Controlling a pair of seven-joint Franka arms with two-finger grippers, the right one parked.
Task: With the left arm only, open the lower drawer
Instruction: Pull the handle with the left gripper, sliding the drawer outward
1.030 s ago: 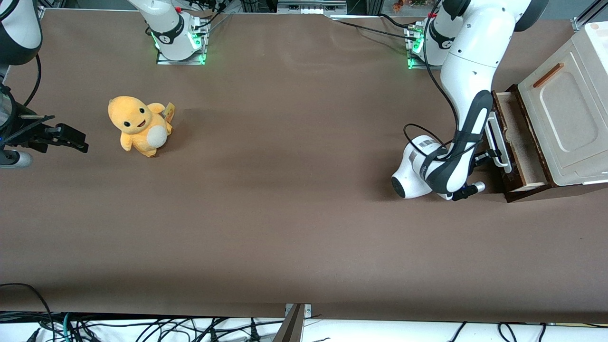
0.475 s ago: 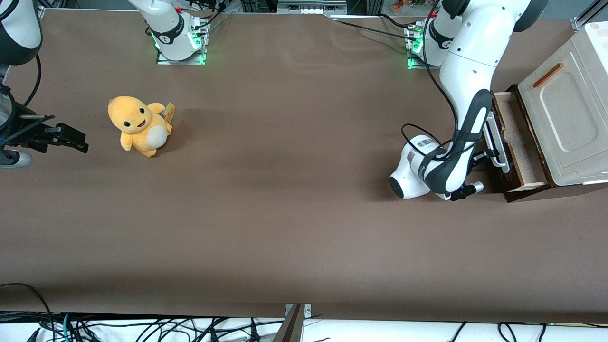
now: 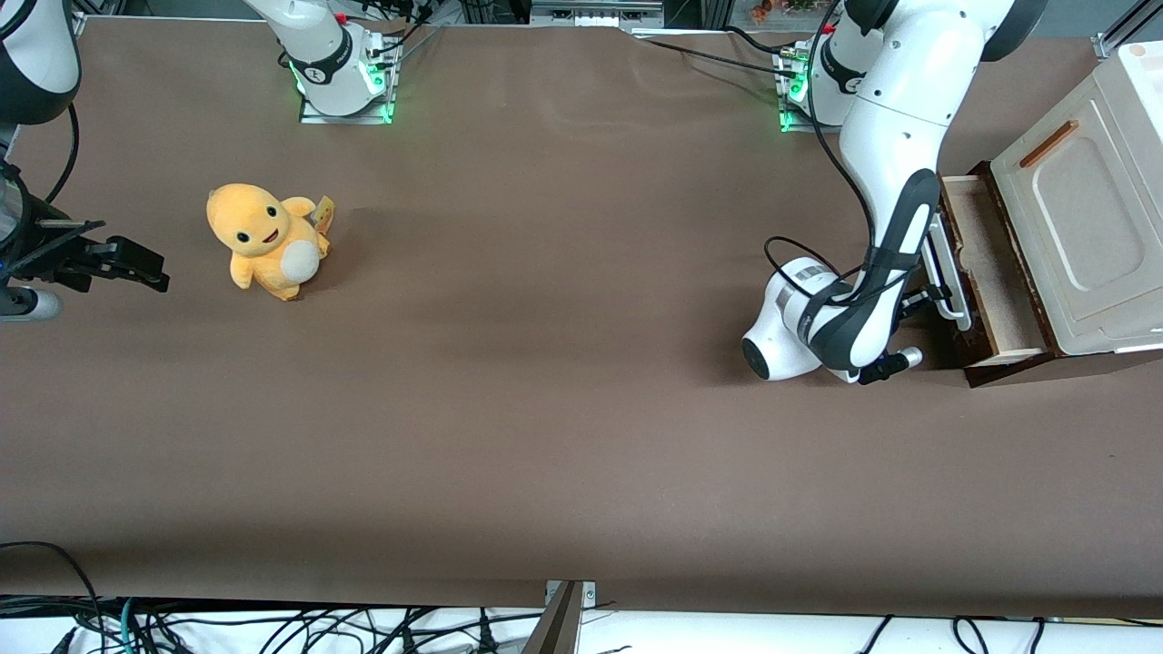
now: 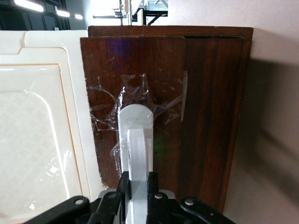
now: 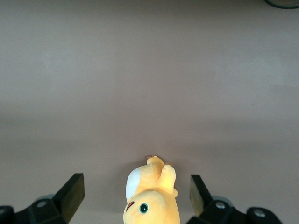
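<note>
Gripping the white handle [image 4: 138,149] of the lower drawer [image 3: 979,272], the gripper [image 4: 138,186] of the left arm [image 3: 895,173] has its two black fingers [image 4: 123,186] pressed against the sides of the loop-shaped bar, one on each side, with the bar running straight out from between the jaws. Directly ahead of the jaws stands the dark brown drawer front [image 4: 140,102], where clear tape [image 4: 154,100] is stuck around the handle's base. Beside the jaws, next to the drawer front, is the cream-white panel [image 4: 37,135].

In the front view the gripper [image 3: 936,295] sits at the handle [image 3: 947,272] in front of the drawer. The drawer is partly pulled out from under the cream-white cabinet [image 3: 1081,209], and its pale wood tray [image 3: 990,263] is exposed between the drawer front and the cabinet. The cabinet stands at the working arm's end of the table [image 3: 545,409]. A yellow plush toy [image 3: 263,238] lies well apart from the jaws, toward the parked arm's end.
</note>
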